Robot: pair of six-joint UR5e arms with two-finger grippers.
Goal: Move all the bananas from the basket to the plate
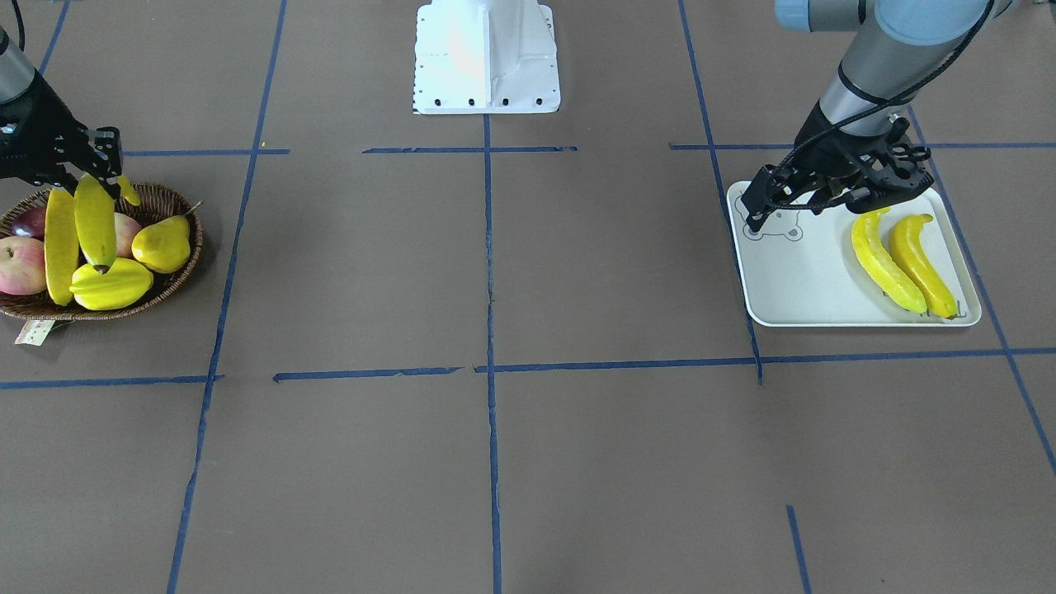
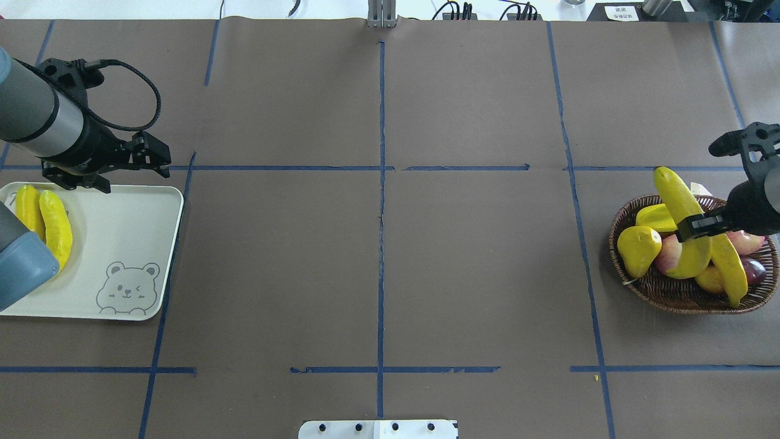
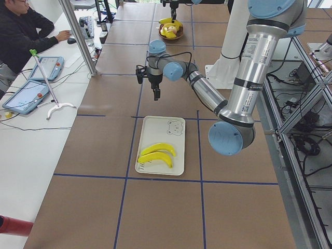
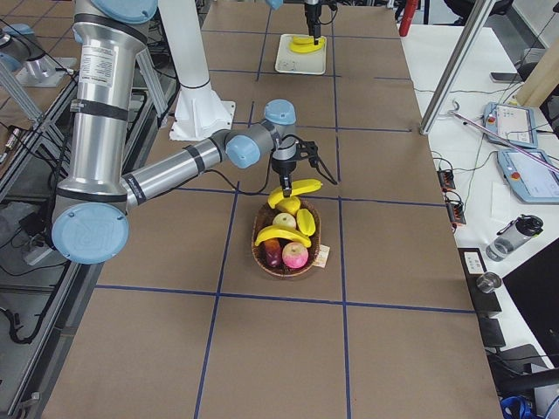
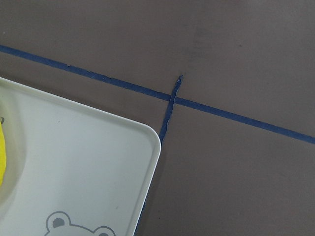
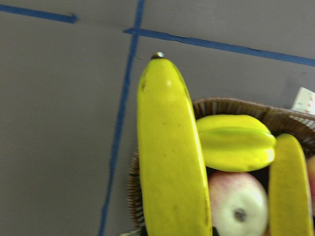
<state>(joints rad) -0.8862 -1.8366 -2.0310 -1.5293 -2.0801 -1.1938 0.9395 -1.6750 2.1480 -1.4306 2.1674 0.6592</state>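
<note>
**Task items.** 1 long, curved yellow banana (image 2: 673, 195) is pinched about its middle by the right gripper (image 2: 701, 227) and is held tilted over the shallow oval basket of dark brown wicker (image 2: 670, 299). Its upper tip reaches out past the rim. Whether its lower end is free of the fruit beneath cannot be told. A 2nd yellow banana (image 2: 730, 268) lies in the basket, just beside the held one. 2 further yellow bananas (image 1: 883, 264) lie side by side on the flat, rectangular off-white tray with the bear drawing (image 1: 808, 289), well apart from the basket.

**Surroundings.** A ridged yellow starfruit (image 1: 111, 285), a stubby yellow pear (image 1: 163, 243) and a red-and-yellow apple (image 1: 18, 264) are packed around the basket bananas. The left gripper (image 1: 755, 210) hangs over the tray's bear-face end with nothing seen in it. Its fingers are spread wide apart.

**Risks, as judged.**
- The smooth, curved banana could pivot or slip in the 2-finger pinch during the long carry across the table.
- A low lift-out could drag the starfruit or the 2nd banana over the rim.
- The left arm above the tray could obstruct delivery.
</note>
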